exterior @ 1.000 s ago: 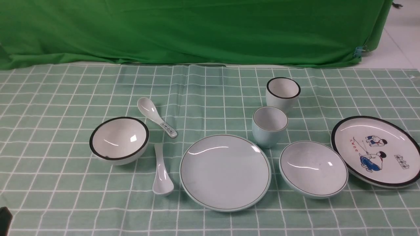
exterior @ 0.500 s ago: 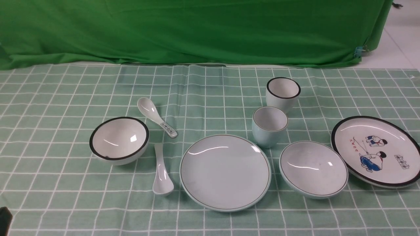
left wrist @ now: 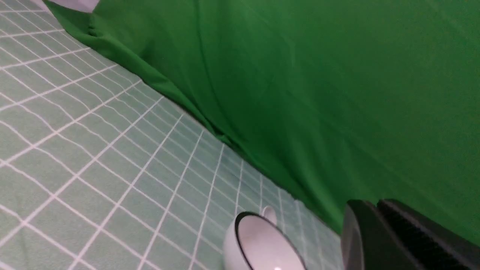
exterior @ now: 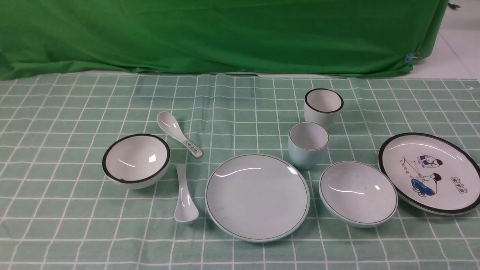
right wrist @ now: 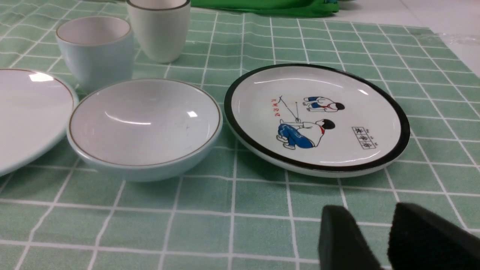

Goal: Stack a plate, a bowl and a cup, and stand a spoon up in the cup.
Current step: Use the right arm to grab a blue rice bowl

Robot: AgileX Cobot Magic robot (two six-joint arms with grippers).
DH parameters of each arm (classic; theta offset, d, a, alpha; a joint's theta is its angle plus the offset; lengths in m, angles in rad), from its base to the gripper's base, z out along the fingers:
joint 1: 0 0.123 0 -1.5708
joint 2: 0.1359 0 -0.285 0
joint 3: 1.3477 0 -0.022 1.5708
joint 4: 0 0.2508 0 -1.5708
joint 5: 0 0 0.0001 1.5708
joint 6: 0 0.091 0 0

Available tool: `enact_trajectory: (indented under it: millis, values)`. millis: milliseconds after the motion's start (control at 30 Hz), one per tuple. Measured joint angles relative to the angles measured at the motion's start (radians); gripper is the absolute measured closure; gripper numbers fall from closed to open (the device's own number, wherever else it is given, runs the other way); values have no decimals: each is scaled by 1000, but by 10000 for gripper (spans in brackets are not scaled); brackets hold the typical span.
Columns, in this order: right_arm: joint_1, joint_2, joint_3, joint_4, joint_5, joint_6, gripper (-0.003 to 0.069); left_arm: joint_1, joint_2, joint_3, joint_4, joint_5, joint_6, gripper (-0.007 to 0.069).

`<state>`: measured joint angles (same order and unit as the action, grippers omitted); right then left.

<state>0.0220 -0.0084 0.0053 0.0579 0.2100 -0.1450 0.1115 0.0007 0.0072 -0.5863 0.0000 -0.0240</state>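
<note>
Plate (exterior: 257, 197): large, round and plain, pale blue-white with a thin dark rim line. It lies flat on the checked green tablecloth (exterior: 67, 112).
Bowl (exterior: 358, 193): shallow and wide, same pale glaze and thin rim line. It sits just right of the plate, rims close but apart.
Cup (exterior: 308, 144): small, handleless, pale blue and upright, just behind the plate's far right rim.
Spoon (exterior: 185, 195): plain white, lying just left of the plate with its handle pointing away.
Other ware: the black-rimmed cup (exterior: 323, 107) stands behind the plate, past the pale cup. The cartoon plate (exterior: 429, 172) lies well right of the plate, beyond the bowl. The black-rimmed bowl (exterior: 136, 160) and the printed-handle spoon (exterior: 178, 133) lie to the plate's left.
Edges: the cloth's far edge meets the green backdrop (exterior: 225, 33) well behind the plate.
Open room: bare cloth runs in front of the plate and far to its left.
Left gripper (left wrist: 377, 210): fingers pressed together, holding nothing.
Right gripper (right wrist: 373, 221): low over the cloth, a narrow gap between its fingers, nothing in it.
</note>
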Motion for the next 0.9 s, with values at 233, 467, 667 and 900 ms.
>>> enact_trajectory:
  millis: [233, 467, 667, 900]
  values:
    - [0, 0, 0, 0, 0, 0, 417, -1, 6, -107, -49, 121, -11, 608]
    - [0, 0, 0, 0, 0, 0, 417, -45, 308, -448, -32, 487, 406, 608]
    - [0, 0, 0, 0, 0, 0, 417, -225, 633, -607, 29, 570, 472, 608]
    - [0, 0, 0, 0, 0, 0, 417, -466, 878, -643, 86, 452, 479, 608]
